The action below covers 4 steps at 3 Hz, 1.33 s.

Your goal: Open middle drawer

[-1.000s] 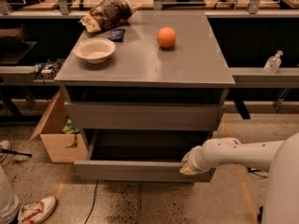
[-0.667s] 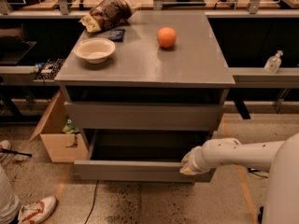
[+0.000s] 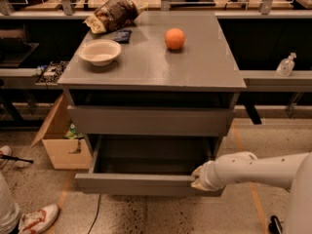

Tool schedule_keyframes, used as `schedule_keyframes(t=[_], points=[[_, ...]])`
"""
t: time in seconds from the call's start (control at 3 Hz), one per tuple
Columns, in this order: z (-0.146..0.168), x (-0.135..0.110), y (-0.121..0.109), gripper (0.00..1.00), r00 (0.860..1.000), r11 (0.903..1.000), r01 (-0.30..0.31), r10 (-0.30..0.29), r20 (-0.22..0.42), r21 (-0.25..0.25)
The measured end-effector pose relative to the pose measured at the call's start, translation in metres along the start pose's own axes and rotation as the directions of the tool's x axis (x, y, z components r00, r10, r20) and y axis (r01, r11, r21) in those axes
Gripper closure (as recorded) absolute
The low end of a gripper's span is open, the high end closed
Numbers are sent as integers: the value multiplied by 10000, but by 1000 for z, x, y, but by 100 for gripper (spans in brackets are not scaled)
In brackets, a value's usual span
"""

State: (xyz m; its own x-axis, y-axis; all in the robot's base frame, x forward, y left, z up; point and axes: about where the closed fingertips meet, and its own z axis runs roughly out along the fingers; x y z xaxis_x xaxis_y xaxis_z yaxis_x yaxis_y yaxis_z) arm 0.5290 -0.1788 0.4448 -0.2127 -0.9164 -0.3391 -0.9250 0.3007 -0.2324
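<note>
i see the middle drawer (image 3: 141,184) pulled well out of the cabinet (image 3: 200,69), low near the floor. the gripper (image 3: 199,178) sits at the right end of its front, against the top edge; i can't tell its grip. a bowl (image 3: 99,51) and orange (image 3: 174,38) sit on top.

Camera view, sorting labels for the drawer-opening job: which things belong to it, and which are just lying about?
Belongs to the job:
- middle drawer, pulled out
- gripper, at the right end of that drawer's front

Just lying about:
- bowl, orange and snack bag on the cabinet top
- cardboard box on the floor
- bottle
</note>
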Motion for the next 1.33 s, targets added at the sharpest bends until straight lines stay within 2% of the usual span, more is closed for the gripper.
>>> schedule_keyframes(t=[0.33, 0.67, 1.0, 1.33], points=[[0, 0, 0, 100, 10000, 10000, 0, 0, 0, 0], [-8, 10, 18, 100, 9999, 9999, -154, 154, -15, 50], [-8, 10, 18, 100, 9999, 9999, -154, 154, -15, 50], [-16, 21, 36, 100, 9994, 9993, -351, 351, -5, 114]])
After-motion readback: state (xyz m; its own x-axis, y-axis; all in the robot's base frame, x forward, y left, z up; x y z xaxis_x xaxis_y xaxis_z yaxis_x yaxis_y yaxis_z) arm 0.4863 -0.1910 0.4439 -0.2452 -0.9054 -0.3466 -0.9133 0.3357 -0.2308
